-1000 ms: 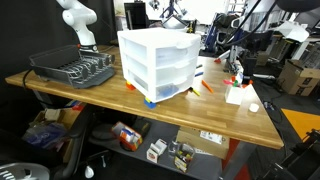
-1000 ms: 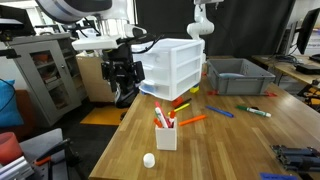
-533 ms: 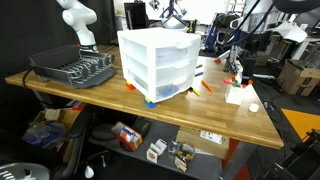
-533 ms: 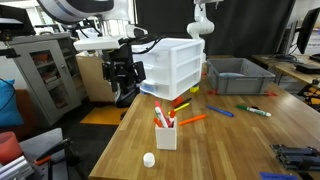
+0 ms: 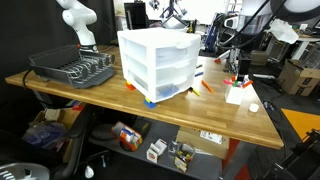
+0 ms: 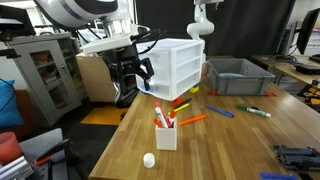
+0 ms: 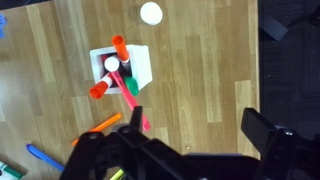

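Cup (image 7: pixel 141 61), white, square, holding markers (image 7: pixel 119 46)

Camera setup: two exterior views, one wrist view.

An exterior view stands well back off the long side of the table (image 5: pixel 100 95), slightly above, facing the drawers (image 5: pixel 155 62), with the shelf underneath in frame. An exterior view sits low and close at the table's end, looking along it past the cup (image 6: pixel 166 135) towards the drawers. Wrist view looks straight down on the tabletop from near, with the gripper (image 7: pixel 178 140) along its bottom edge. All three share cup and ball (image 7: pixel 151 12); both exterior views share the drawers.
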